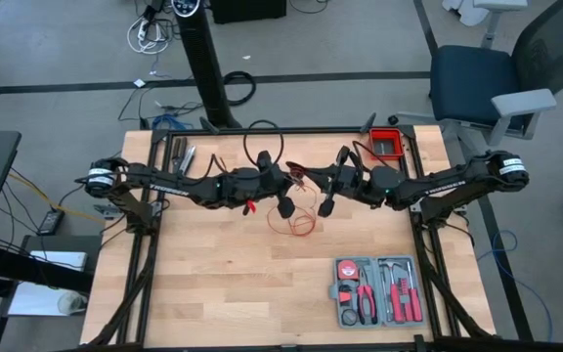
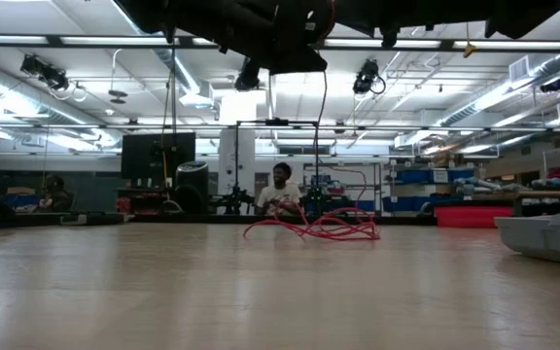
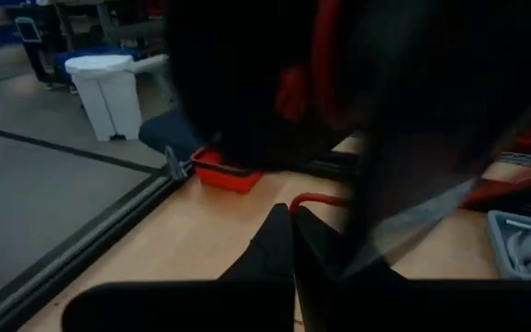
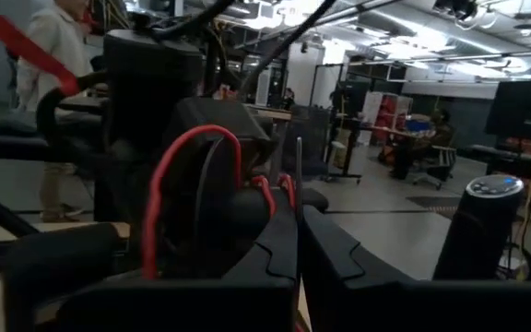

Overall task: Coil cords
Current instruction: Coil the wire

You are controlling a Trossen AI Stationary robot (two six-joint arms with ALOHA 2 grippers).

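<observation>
Coil cords — progress check, seen mainly from above the table

Left gripper (image 1: 286, 206) and right gripper (image 1: 326, 206) hang close together, raised above the middle of the wooden table (image 1: 213, 284). Both have their fingers pressed together, as each wrist view shows. The thin red cord (image 1: 302, 221) lies mostly just below and between the two grippers as a loose, untidy loop on the wood; a strand rises from it toward the arms. In the right wrist view, red cord (image 4: 192, 166) is draped over the left arm's end, and a strand comes up by the clenched right fingers; whether either gripper actually pinches the cord I cannot tell.

Judged state: early. The low view shows a flat sprawl of loops (image 2: 314, 228), not a tight bundle. Gathering and winding are nearly all still to do.

Surroundings — a grey tool case (image 1: 376, 290) with red-handled tools sits well apart from the right gripper, toward the near edge; a small red bin (image 1: 388, 145) sits at the far corner beyond the right arm. Neither crowds the cord.

Likely obstacle: the cord snagging on the left arm, and the two grippers working so near one another
</observation>
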